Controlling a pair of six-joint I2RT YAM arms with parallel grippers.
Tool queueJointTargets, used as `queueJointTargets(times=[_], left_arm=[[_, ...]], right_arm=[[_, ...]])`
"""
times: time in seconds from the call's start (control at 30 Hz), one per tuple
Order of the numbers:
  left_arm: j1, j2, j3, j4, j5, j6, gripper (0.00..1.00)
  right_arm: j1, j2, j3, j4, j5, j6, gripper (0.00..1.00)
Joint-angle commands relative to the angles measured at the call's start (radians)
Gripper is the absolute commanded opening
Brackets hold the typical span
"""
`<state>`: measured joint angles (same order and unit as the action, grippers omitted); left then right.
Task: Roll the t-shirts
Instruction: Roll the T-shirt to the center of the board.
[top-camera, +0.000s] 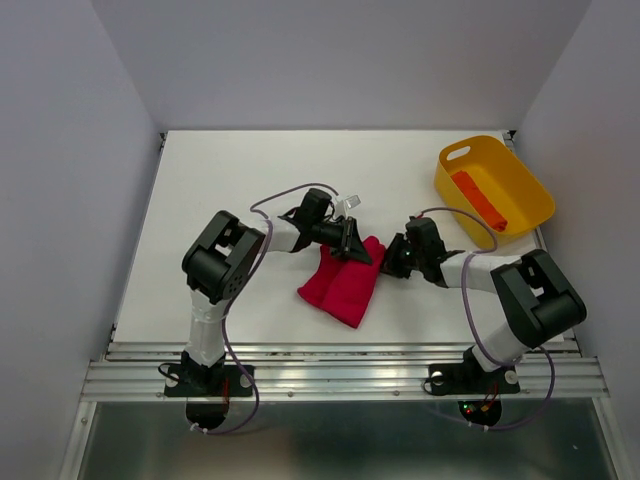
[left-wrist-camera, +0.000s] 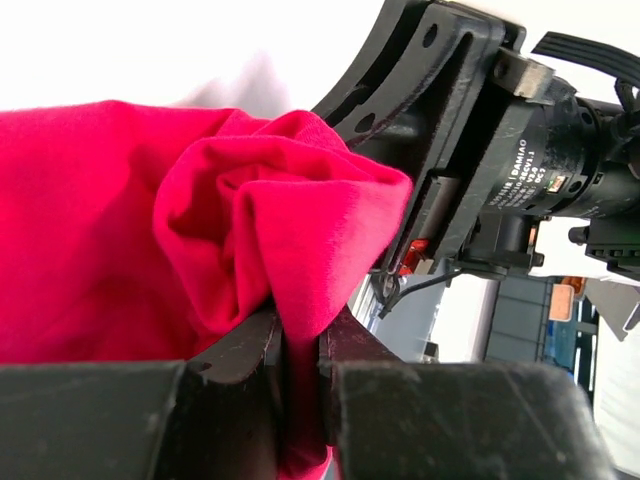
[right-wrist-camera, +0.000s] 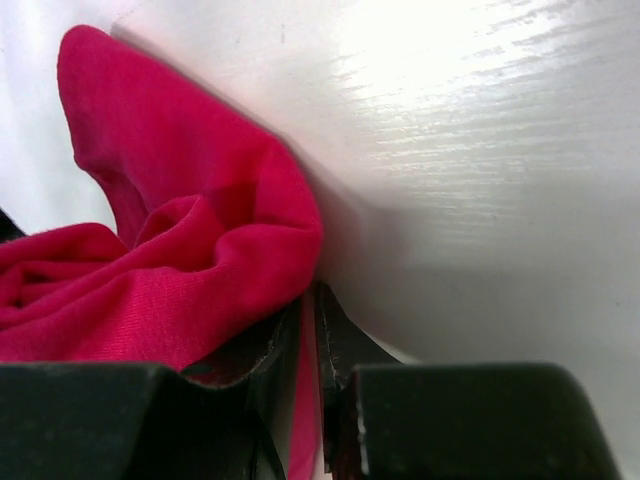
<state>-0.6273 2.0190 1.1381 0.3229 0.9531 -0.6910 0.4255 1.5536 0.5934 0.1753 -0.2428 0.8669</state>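
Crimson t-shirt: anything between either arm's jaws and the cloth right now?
Nothing visible. Both wrist views show the crimson cloth t-shirt pinched directly between the left jaws and the right jaws, at the shirt's far end, with no other object in between.

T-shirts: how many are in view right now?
2. The crimson t-shirt lies mid-table, pinched by the left claw and the right claw. The orange-red t-shirt lies rolled in the yellow tub. The tub could hide more.

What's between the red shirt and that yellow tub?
The right gripper, jaws shut on the red shirt; otherwise bare table, per the top view.
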Motion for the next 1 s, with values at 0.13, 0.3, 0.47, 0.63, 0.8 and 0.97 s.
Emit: queueJointTargets(times=[0.13, 0.3, 0.47, 0.63, 0.8, 0.97], left_arm=[[-0.009, 0.014, -0.012, 0.05, 0.001, -0.024, 0.0], [0.011, 0.014, -0.052, 0.07, -0.043, -0.039, 0.0], [0.012, -0.009, -0.078, 0.07, -0.089, -0.041, 0.0], [0.012, -0.016, -0.087, 0.07, -0.091, -0.035, 0.09], [0.012, -0.035, -0.057, -0.029, -0.128, 0.034, 0.52], [0.014, -0.086, -0.005, -0.174, -0.184, 0.132, 0.77]], right_arm=[[0.001, -0.003, 0.049, -0.063, 0.083, -0.032, 0.17], [0.001, -0.079, 0.083, -0.244, 0.197, -0.052, 0.19], [0.001, -0.216, 0.082, -0.333, 0.238, -0.075, 0.21], [0.001, -0.262, 0.129, -0.375, 0.223, -0.095, 0.21], [0.05, -0.222, 0.186, -0.356, 0.189, -0.097, 0.21], [0.075, -0.147, 0.252, -0.32, 0.162, -0.098, 0.2]])
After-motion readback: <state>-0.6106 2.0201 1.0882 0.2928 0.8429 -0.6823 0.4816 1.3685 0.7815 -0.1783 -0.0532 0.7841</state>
